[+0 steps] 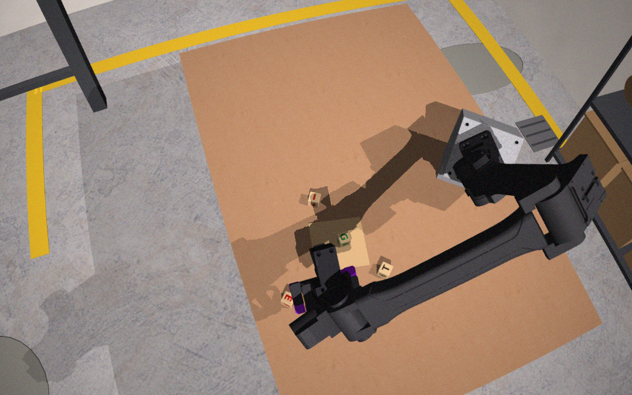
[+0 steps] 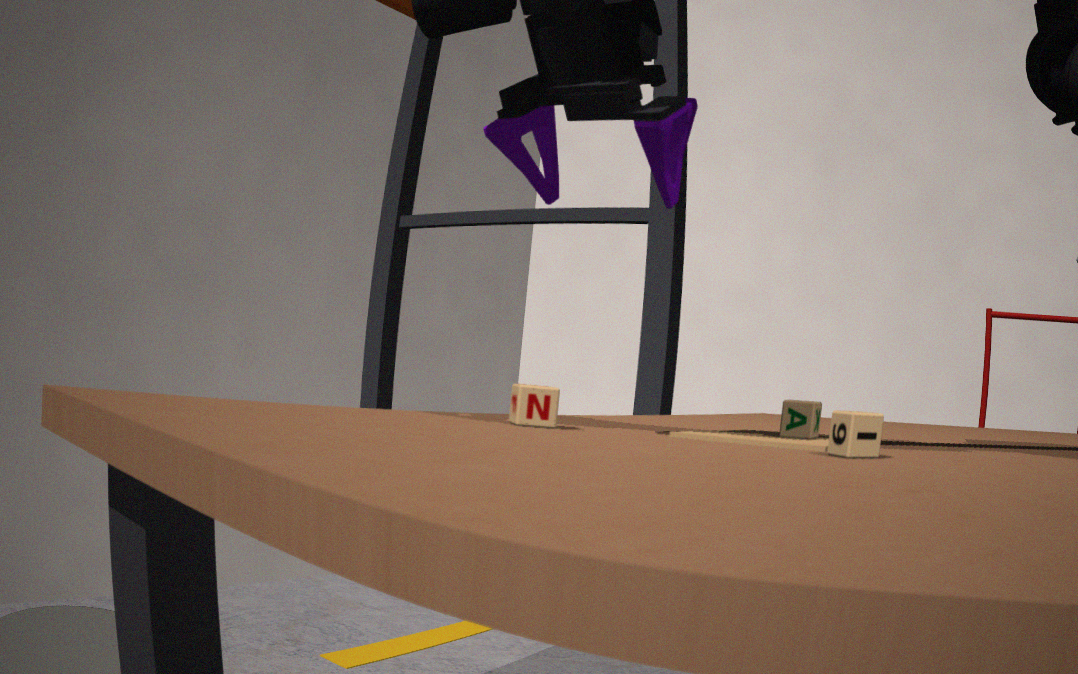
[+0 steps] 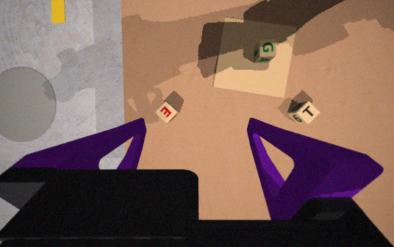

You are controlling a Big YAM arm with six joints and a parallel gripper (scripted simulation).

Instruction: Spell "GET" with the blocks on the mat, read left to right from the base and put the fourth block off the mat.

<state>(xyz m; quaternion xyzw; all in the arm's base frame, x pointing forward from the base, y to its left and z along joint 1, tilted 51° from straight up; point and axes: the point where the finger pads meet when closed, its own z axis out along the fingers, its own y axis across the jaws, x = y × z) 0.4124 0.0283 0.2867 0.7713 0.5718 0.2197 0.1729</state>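
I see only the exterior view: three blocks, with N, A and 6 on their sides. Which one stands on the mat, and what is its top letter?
Observer: The one showing A. It is the G block, alone on the mat.
Operator: And the one showing N?
Observer: That is the E block, off the mat, near the table's edge.
Operator: Is the gripper centred over it?
Observer: No. In the wrist view it lies by one fingertip of the open gripper, not between them.

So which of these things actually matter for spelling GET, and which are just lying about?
Belongs to the job:
G block, already on the mat
E block, off the mat
T block, off the mat
pincer, open, holding nothing

Lying about:
fourth block, off the mat as required
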